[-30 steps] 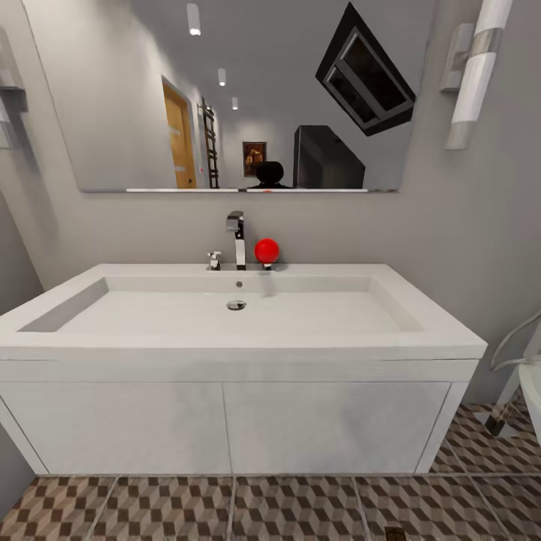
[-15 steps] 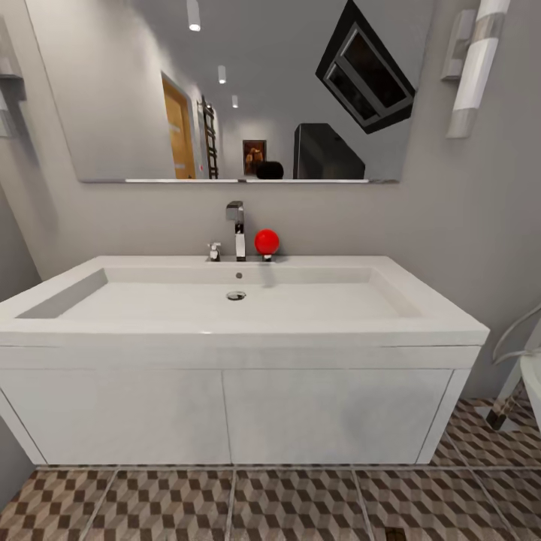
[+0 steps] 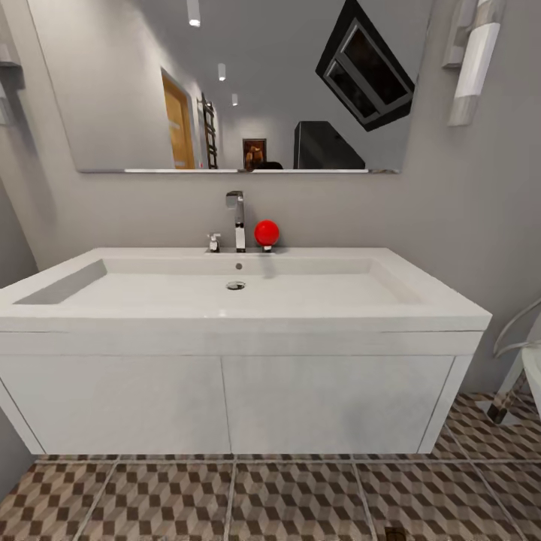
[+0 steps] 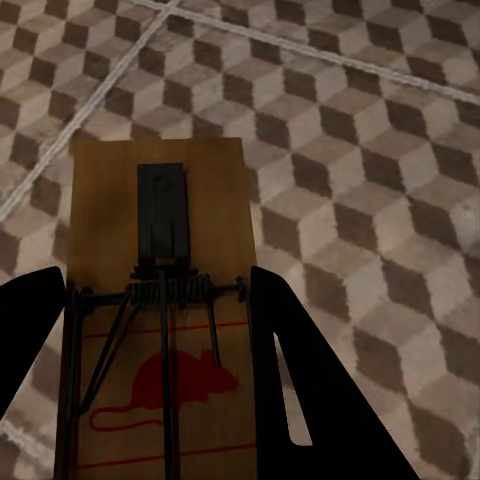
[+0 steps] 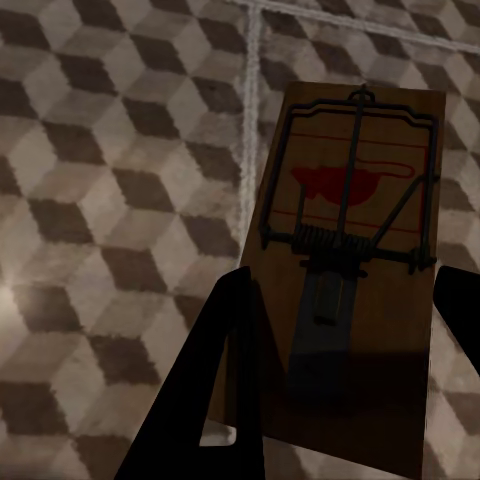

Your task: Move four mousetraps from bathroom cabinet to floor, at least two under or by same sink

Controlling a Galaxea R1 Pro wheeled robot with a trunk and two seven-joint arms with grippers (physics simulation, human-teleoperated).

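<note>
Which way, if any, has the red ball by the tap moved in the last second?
No. The red ball keeps its place beside the chrome tap; the whole view shifted, so the camera moved.

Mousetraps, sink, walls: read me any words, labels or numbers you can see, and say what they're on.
No readable text anywhere.
Left mousetrap: red mouse drawing and red lines, no letters.
Right mousetrap: same red mouse drawing, no letters.
Sink, mirror: unmarked.
</note>
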